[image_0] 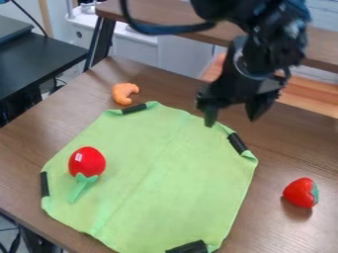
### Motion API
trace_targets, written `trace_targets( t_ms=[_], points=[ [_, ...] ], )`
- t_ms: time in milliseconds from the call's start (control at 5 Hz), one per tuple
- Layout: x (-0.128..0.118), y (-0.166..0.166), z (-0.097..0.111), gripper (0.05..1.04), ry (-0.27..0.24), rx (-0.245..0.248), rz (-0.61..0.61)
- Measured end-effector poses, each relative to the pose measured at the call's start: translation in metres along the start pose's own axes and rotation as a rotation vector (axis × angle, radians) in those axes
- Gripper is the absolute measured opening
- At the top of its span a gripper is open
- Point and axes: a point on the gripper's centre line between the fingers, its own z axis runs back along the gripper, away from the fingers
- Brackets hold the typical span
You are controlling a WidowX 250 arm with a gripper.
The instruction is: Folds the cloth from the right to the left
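A green cloth lies spread flat on the brown table, with black pieces at its corners: one at the top, one at the right, one at the left and one at the bottom. A faint crease runs down its middle. My gripper hangs above the cloth's upper right edge, between the top and right black pieces. Its two fingers are spread apart with nothing between them. On the cloth's left part rests a red toy with a green stem end.
An orange curved toy sits on the table behind the cloth's top corner. A toy strawberry lies right of the cloth. Behind are a wooden bench and a dark table at left.
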Motion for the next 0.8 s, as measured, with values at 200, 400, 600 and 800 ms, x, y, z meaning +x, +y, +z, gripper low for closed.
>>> trace_targets(
  t_ms=[200,400,600,800],
  points=[
    [0.000,-0.016,-0.016,1.000,-0.053,-0.008,0.085],
    [-0.004,-0.028,-0.034,1.000,-0.041,-0.031,0.083],
    [-0.001,-0.035,-0.056,1.000,-0.008,-0.056,0.092],
    [0.001,-0.041,-0.073,1.000,0.017,-0.060,0.087]
  ],
)
